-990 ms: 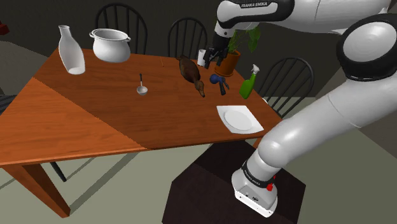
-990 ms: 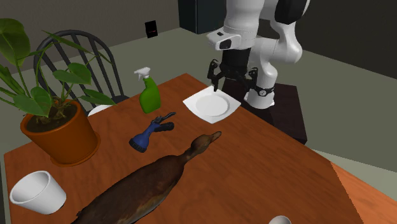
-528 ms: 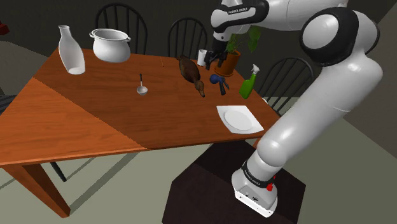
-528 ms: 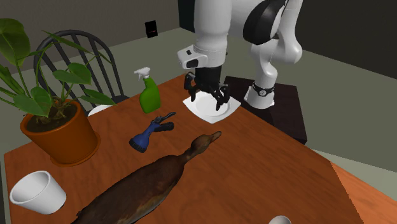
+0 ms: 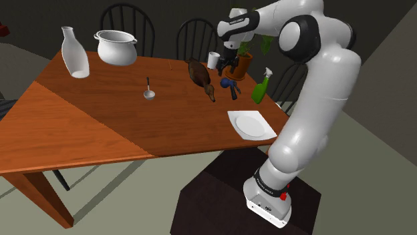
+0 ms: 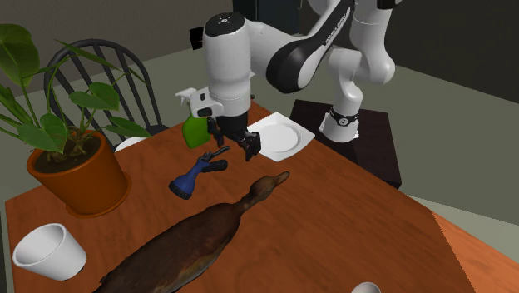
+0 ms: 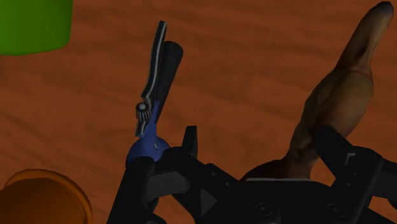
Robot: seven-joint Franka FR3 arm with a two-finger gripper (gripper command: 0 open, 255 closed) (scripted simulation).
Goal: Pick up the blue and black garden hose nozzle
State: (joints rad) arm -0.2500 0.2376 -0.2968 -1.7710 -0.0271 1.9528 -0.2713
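The hose nozzle lies flat on the wooden table, with a blue head and a black handle and lever. It rests between a green spray bottle and a brown duck figure. My gripper hangs open well above the table, over the nozzle's handle end, touching nothing. In the wrist view the nozzle lies just off one finger of the gripper, and the duck's neck shows between the fingers. In the shoulder view the gripper hovers over the nozzle.
A white plate sits near the table's edge by the stand. A potted plant and a white cup stand beyond the nozzle. Farther along the table are a white pot, a vase and a ladle. Chairs ring the table.
The arm has swung from above the white plate across to the nozzle and come lower. The fingers stayed open; nothing on the table moved.
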